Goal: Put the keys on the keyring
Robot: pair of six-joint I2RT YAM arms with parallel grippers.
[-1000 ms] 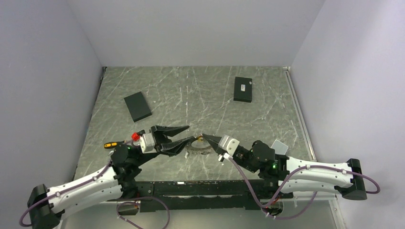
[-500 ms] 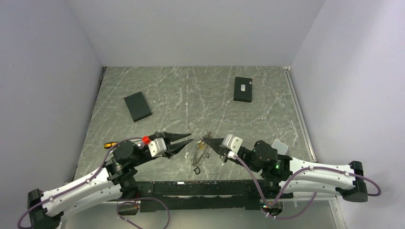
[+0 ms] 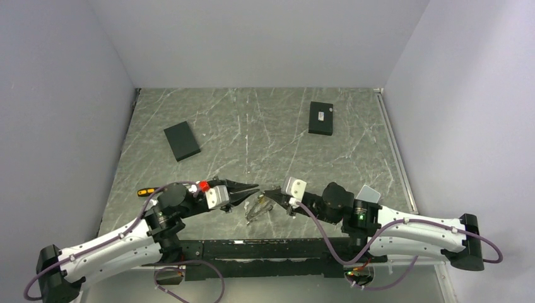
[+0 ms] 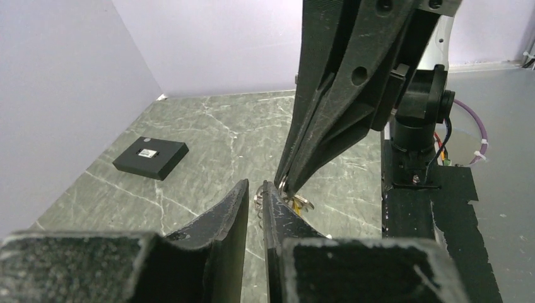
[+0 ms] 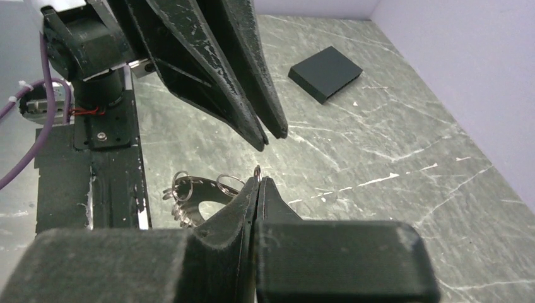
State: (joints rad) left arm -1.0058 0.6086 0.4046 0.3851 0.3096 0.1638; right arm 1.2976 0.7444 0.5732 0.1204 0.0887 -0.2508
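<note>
Fingers of my right gripper pinch the keyring; its keys hang below. My left gripper sits just beside it, fingers a narrow gap apart, above the table.

Keyring with silver keys, lifted

Grey marbled worktop, keyring with its keys held above it near the front edge, black slab far left of keyring, black box beyond-right, screwdriver well left of keyring
</note>
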